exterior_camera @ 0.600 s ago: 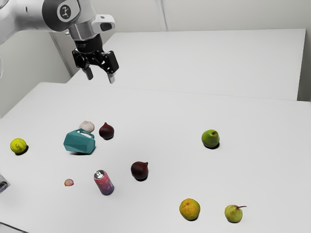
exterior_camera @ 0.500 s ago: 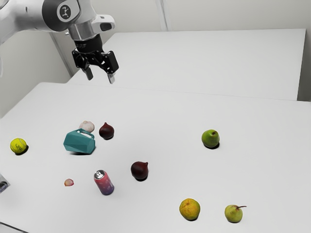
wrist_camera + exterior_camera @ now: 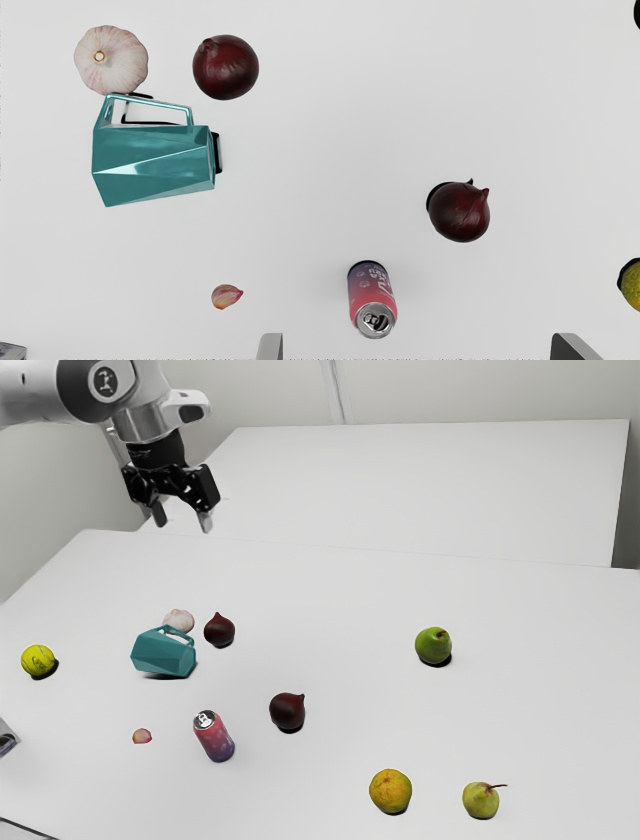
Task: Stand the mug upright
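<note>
Mug [image 3: 163, 653] lay on its side on the table [image 3: 330, 600], closer to the far corner on the exterior view's left than to the far corner on its right; handle [image 3: 150, 101] on the side toward the garlic bulb [image 3: 111, 60]. Bulb sat right by the handle; contact between them could not be determined. First red onion [image 3: 219, 630] just beside the bulb, also near the mug. Garlic clove [image 3: 226, 296] and an upright drinks can [image 3: 214, 737] lay and stood, respectively, farther from the table's far edge than the mug; second red onion [image 3: 287, 711] near the can. Yellow-green ball [image 3: 38, 660] was on the mug's other side, toward the table edge at the exterior view's left. Green fruit [image 3: 433, 645], mottled yellow fruit [image 3: 390, 790] and stemmed pear [image 3: 480, 800] were spread toward the exterior view's right, the green one nearest the far edge. Gripper [image 3: 182, 522] in the air, well apart from the mug; fingers spread wide, nothing held.
</note>
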`<move>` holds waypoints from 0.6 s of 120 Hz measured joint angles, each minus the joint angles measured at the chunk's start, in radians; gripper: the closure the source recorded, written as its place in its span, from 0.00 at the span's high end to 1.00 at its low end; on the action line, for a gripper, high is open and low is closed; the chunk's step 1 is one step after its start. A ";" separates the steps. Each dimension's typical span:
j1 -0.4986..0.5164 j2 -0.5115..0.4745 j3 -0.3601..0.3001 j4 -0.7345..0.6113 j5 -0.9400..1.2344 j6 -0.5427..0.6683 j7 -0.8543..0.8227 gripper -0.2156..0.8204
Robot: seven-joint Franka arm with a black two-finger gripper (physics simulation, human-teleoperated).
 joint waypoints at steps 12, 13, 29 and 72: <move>0.056 0.003 0.004 0.000 -0.018 -0.008 0.021 0.77; 0.061 0.003 0.004 0.000 -0.021 -0.009 0.024 0.77; 0.156 0.024 0.014 0.000 -0.059 -0.011 0.071 0.77; 0.391 0.131 0.018 -0.013 -0.166 0.014 0.251 0.77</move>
